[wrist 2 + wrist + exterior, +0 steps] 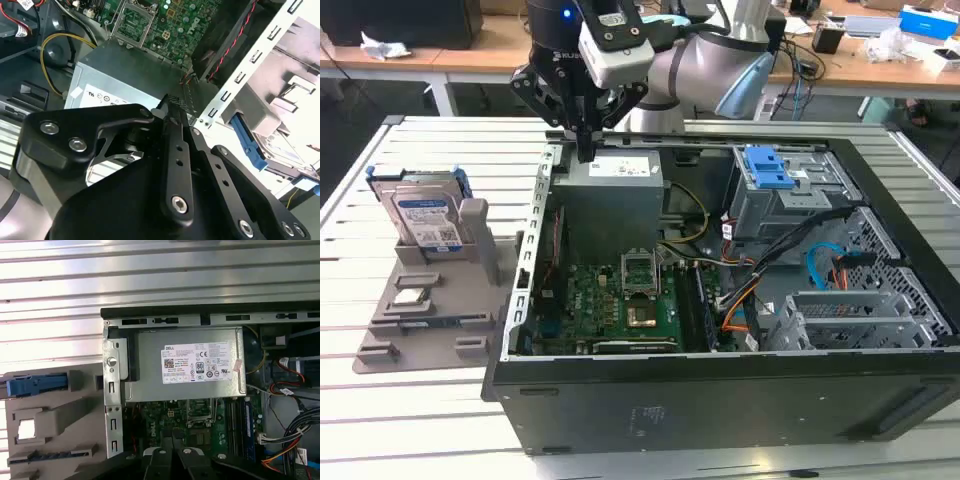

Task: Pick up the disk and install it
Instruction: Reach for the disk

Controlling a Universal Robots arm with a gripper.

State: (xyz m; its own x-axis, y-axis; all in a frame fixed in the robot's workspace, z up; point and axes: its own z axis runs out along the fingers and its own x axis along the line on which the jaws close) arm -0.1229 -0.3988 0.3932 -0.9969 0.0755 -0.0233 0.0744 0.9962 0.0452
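Note:
The disk [425,215] is a silver drive with a white-and-blue label and a blue frame. It stands upright in a grey holder [470,225] on the table, at the exterior view's left of the open computer case. In the second wrist view the disk [282,150] shows past the case wall, and in the first wrist view its blue edge [35,385] is seen from above. My gripper [585,150] hangs over the case's back corner, just above the grey power supply [615,170], well apart from the disk. Its fingers [170,107] are shut with nothing between them.
The open black case [720,400] holds a green motherboard [620,310], cables and a grey drive cage with a blue latch [770,170]. A small silver processor chip [412,297] lies on the grey holder tray. The table [430,420] is of white slats.

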